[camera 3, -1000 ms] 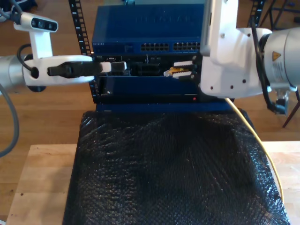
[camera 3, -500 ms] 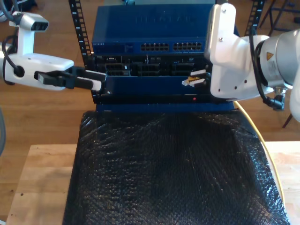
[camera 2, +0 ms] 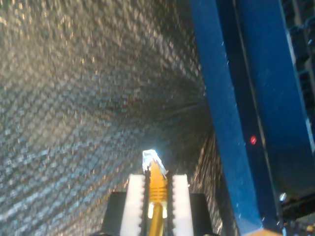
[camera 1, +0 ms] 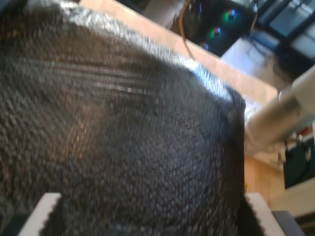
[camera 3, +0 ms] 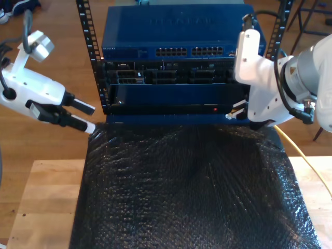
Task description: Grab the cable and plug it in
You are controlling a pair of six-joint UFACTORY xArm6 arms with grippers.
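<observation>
The yellow cable (camera 2: 156, 219) is pinched between the white pads of my second gripper (camera 2: 156, 179), and its clear plug (camera 2: 150, 160) sticks out past the fingertips. In the exterior view this gripper (camera 3: 237, 111) hangs at the rack's lower corner on that view's right, just off the blue front panel. The cable (camera 3: 301, 153) trails from it down over the table. My first gripper (camera 3: 89, 118) is open at the exterior view's left, angled down over the corner of the black mat. Its wrist view shows its fingers (camera 1: 42, 214) wide apart with nothing between them.
A blue network switch (camera 3: 176, 31) with rows of ports (camera 3: 189, 51) tops the rack, and dark modules sit below it. A red light (camera 3: 215, 109) glows on the lowest panel. The black textured mat (camera 3: 192, 192) covers the wooden table (camera 3: 46, 202).
Both arms have drawn back from the rack front. My first gripper swung down toward the exterior view's left. My second gripper carried the plug down toward that view's right.
</observation>
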